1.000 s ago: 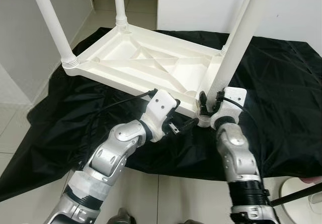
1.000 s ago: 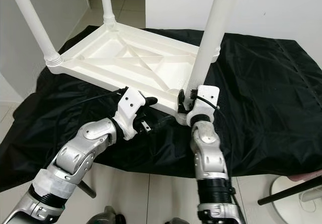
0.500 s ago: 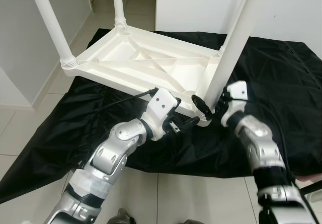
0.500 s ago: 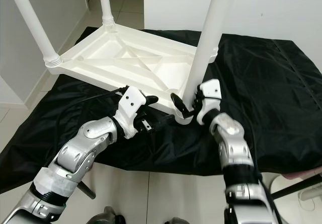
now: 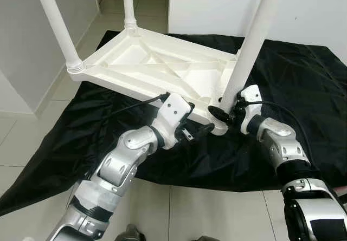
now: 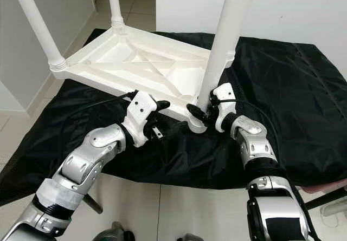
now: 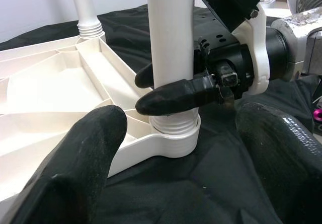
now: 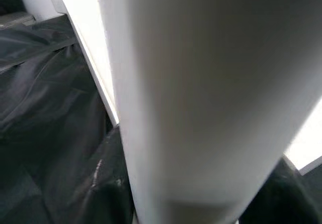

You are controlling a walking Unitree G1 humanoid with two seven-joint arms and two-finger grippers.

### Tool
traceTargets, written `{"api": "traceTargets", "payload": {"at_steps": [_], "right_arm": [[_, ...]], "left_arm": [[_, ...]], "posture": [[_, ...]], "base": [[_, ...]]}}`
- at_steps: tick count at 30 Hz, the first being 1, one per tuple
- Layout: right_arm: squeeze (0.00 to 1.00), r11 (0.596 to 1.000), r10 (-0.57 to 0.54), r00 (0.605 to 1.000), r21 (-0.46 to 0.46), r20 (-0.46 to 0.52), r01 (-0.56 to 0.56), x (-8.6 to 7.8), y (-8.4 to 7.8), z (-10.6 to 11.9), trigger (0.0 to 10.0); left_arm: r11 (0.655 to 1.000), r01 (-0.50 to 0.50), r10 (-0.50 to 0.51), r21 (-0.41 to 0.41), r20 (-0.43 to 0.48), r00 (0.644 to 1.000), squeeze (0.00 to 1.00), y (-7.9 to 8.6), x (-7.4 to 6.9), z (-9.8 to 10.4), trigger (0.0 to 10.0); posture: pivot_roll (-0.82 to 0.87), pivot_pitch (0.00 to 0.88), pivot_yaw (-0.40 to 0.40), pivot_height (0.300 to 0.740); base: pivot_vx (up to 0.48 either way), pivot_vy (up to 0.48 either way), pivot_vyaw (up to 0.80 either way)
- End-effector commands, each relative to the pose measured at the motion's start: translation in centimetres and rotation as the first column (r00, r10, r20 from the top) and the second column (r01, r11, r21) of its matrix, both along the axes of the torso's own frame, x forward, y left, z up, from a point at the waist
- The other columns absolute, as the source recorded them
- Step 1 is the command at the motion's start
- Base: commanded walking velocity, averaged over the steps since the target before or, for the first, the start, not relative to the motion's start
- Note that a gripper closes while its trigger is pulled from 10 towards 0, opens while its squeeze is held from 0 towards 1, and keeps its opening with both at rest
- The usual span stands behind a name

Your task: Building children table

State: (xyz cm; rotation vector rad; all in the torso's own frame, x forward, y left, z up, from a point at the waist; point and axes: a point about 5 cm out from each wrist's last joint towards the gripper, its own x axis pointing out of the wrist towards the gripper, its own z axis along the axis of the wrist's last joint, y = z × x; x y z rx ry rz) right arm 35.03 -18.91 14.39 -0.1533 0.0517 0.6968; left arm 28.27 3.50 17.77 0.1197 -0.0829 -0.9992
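Leg (image 5: pixel 246 62) at the near right corner is our concern: it stands upright in the socket collar (image 7: pixel 173 136) of the upturned white tabletop (image 5: pixel 157 70), which lies on the black cloth (image 5: pixel 293 89). Our right gripper (image 5: pixel 223 112) pinches the leg just above the collar, one finger (image 7: pixel 176 94) across its front. Our left gripper (image 5: pixel 191 134), at about nine o'clock from that corner, hovers with fingers spread, touching nothing. To seat the leg well, we judge we should keep it plumb, turn it in short regrips, and steady the tabletop edge with the left so it cannot slide. The other legs, toward twelve o'clock, look seated.
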Motion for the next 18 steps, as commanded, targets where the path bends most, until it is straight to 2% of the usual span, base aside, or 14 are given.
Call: {"api": "traceTargets", "payload": {"at_steps": [1,8,9,15,17,18], "right_arm": [[0.00,0.999,0.029,0.999,-0.015,-0.030,-0.029,-0.2,-0.3,-0.7,0.0],[0.00,0.999,0.033,0.999,-0.014,-0.033,-0.033,-0.4,-0.5,-1.1,0.0],[0.00,1.000,0.026,0.999,-0.011,-0.036,-0.026,-0.5,-0.6,-1.2,10.0],[0.00,0.994,-0.102,0.994,0.027,-0.031,0.103,-0.6,-0.4,-1.7,10.0],[0.00,0.994,-0.102,0.994,0.027,-0.031,0.103,-0.6,-0.4,-1.7,10.0],[0.00,0.988,-0.151,0.987,0.028,-0.047,0.153,-0.5,-0.2,-2.0,10.0]], "left_arm": [[1.000,0.005,-0.005,0.008,0.012,1.000,0.00,0.0,0.0,0.1,10.0],[1.000,0.012,-0.012,0.010,0.008,1.000,0.00,-0.1,-0.1,0.0,10.0],[1.000,0.017,-0.017,0.010,0.006,1.000,0.00,-0.2,-0.1,0.0,10.0],[0.999,0.029,-0.029,0.016,0.002,1.000,0.00,-0.5,-0.2,-0.2,10.0],[0.999,0.029,-0.029,0.016,0.002,1.000,0.00,-0.5,-0.2,-0.2,10.0],[0.999,0.031,-0.031,0.015,0.000,1.000,0.00,-0.6,-0.3,-0.2,10.0]], "posture": [[0.01,0.000,-0.027,0.740],[0.00,0.000,-0.018,0.740],[-0.01,0.000,-0.016,0.740],[-0.02,0.000,-0.012,0.740],[-0.02,0.000,-0.012,0.740],[-0.02,0.000,-0.012,0.740]], "base": [[0.000,0.000,0.00],[0.000,0.000,0.00],[0.000,0.000,0.00],[0.000,0.000,0.00],[0.000,0.000,0.00],[0.000,0.000,0.00]]}}
